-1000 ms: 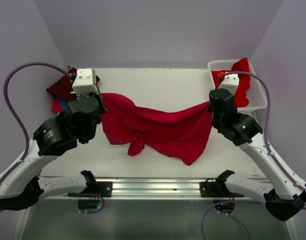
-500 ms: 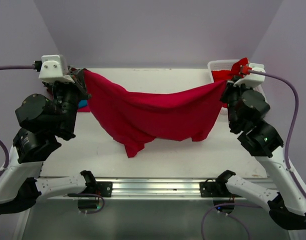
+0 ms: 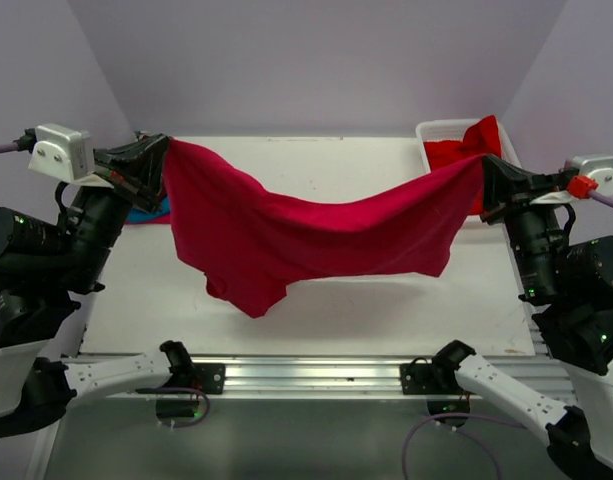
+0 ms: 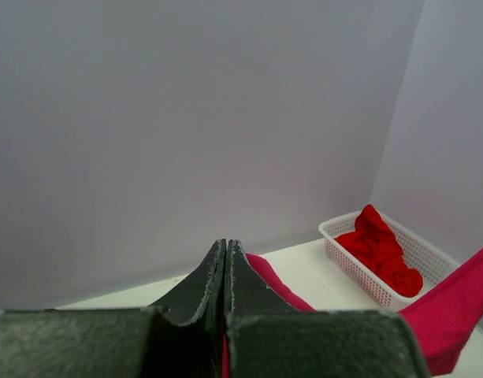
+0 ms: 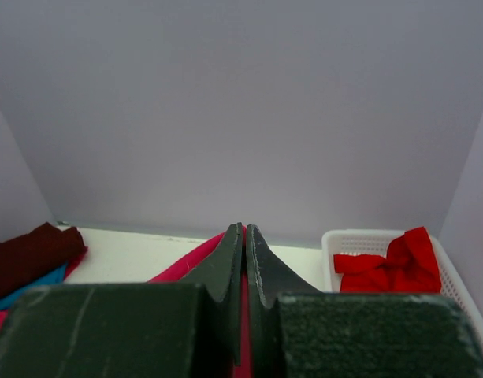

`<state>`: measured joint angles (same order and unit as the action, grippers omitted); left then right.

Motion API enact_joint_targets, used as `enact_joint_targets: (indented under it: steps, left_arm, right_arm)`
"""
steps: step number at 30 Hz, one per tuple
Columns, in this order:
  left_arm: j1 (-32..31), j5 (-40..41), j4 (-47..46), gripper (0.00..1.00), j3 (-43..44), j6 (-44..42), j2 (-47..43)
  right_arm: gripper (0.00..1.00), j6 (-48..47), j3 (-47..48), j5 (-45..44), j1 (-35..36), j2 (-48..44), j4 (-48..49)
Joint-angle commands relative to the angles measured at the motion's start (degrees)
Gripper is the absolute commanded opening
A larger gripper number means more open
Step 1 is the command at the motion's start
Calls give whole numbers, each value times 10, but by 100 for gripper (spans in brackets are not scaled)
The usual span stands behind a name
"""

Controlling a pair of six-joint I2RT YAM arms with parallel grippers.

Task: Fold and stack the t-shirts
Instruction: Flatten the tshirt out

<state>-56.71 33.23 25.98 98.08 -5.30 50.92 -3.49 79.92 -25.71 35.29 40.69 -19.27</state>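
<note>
The crimson-pink t-shirt (image 3: 306,240) hangs over the middle of the table, slung like a hammock. The left gripper (image 3: 158,165) at ten o'clock and the right gripper (image 3: 486,182) at two are each pinched tight on an edge. It's not folded yet. A maroon shirt (image 5: 28,252) and a teal shirt (image 5: 36,287) lie together at nine, seemingly done. A bright red shirt (image 3: 466,150) waits in the basket (image 3: 433,128) at two.

Crimson-pink t-shirt (image 3: 306,240), bright red t-shirt (image 3: 481,140), white lattice basket (image 4: 353,268), teal t-shirt (image 5: 36,283), dark maroon t-shirt (image 5: 28,252).
</note>
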Motion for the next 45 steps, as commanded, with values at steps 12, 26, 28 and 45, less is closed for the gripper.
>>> enact_joint_targets:
  steps: [12, 26, 28, 45]
  left_arm:
    - [-2, 147, -61, 0, 42, -111, 162]
    - [113, 3, -92, 0, 123, -67, 345]
    - [147, -35, -79, 0, 141, -56, 378]
    - [494, -146, -76, 0, 66, 104, 408]
  right_arm:
    - [0, -36, 101, -80, 0, 177, -55]
    - [0, -21, 238, -107, -5, 401, -67]
    - [0, -17, 254, -98, -9, 424, -72]
    - [0, 68, 389, -85, -144, 601, -144]
